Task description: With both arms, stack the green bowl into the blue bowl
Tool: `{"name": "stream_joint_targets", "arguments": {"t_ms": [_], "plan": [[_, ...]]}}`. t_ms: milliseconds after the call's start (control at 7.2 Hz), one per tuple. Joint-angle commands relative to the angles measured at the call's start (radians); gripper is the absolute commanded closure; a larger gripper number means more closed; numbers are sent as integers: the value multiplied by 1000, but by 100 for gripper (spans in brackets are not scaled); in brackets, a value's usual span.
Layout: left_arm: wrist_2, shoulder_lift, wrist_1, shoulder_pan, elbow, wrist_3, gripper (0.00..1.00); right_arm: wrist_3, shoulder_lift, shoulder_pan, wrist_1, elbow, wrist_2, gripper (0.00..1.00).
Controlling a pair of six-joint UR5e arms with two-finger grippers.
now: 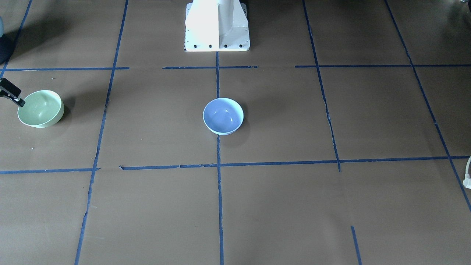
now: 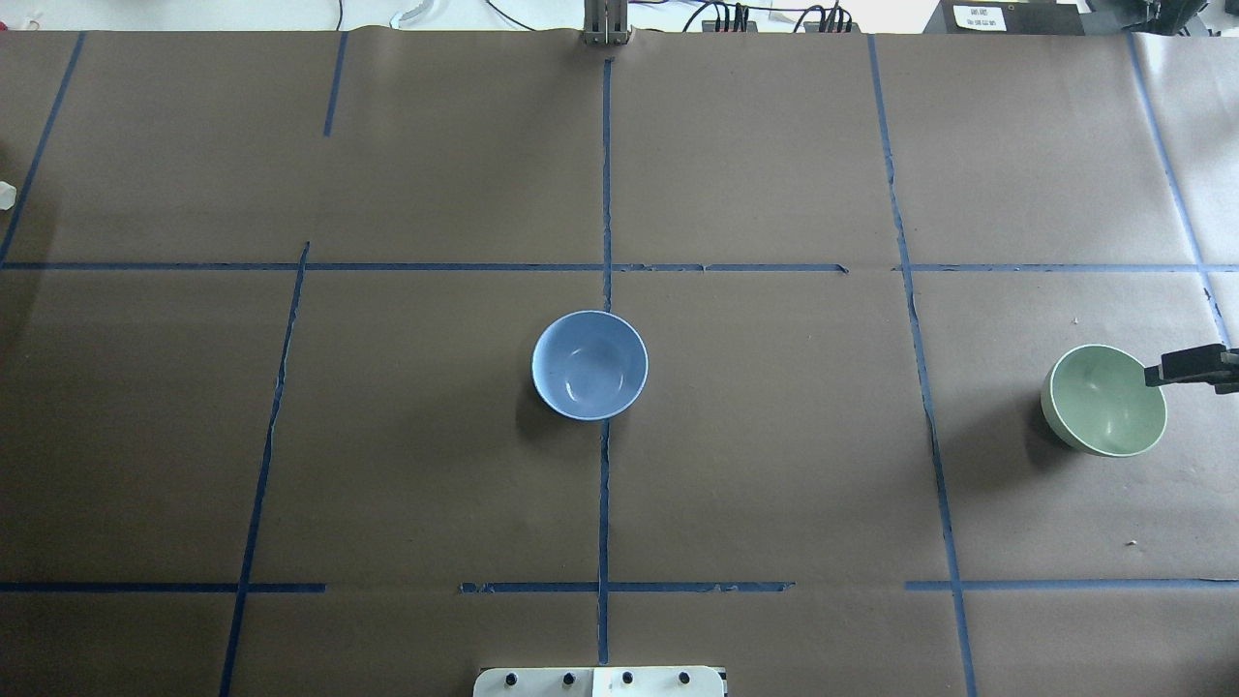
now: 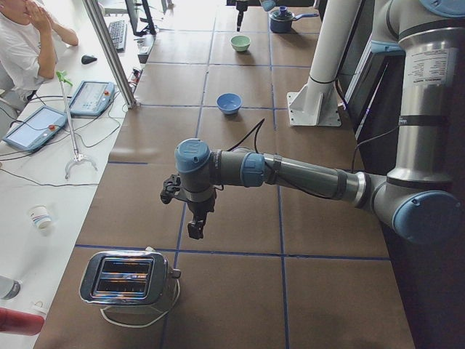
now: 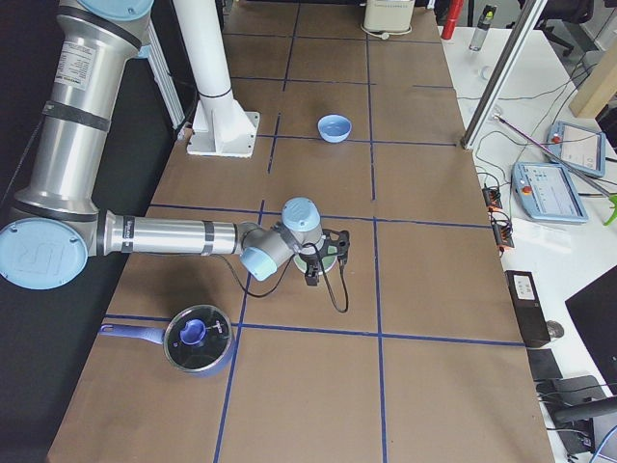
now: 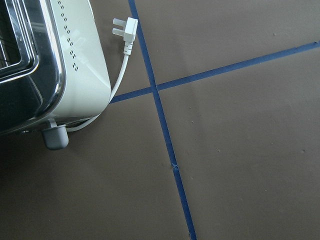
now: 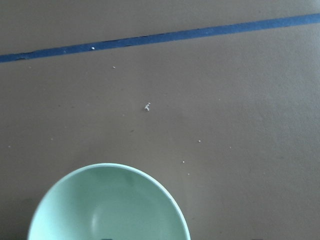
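The green bowl (image 2: 1106, 400) sits upright at the table's right end; it also shows in the front view (image 1: 40, 108) and at the bottom of the right wrist view (image 6: 107, 205). My right gripper (image 2: 1186, 368) hovers at its outer rim, jaws apart, one black finger (image 1: 14, 97) at the rim. The blue bowl (image 2: 589, 365) stands empty at the table's centre, seen too in the front view (image 1: 223, 116). My left gripper (image 3: 195, 227) hangs far off by the toaster, open.
A silver toaster (image 3: 131, 280) with a loose white plug (image 5: 126, 31) stands at the left end. A lidded pot (image 4: 198, 338) stands beside the right arm. The white pedestal (image 1: 217, 25) is on my side of the blue bowl. A person (image 3: 25, 43) sits at the side bench.
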Motion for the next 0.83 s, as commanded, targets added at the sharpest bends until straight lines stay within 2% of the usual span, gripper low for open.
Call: {"name": "stream_joint_targets", "arguments": {"t_ms": [0,139,278,417,556,694], "plan": [[-1,19,-8,-1,-8,3,0,34,6,-40,98,-82,-5,22],[-1,22,-10,-1,-12,5,0,40,6,-53,100,-82,-5,42],[-1,24,-11,-1,-5,5,0,40,10,-61,100,-82,-5,70],[-1,22,-13,-1,-3,5,0,42,12,-69,100,-79,-4,88],[-1,22,-13,-1,-5,5,0,43,18,-69,100,-70,1,100],[-1,22,-11,-1,-5,3,0,66,29,-69,98,-55,7,100]]}}
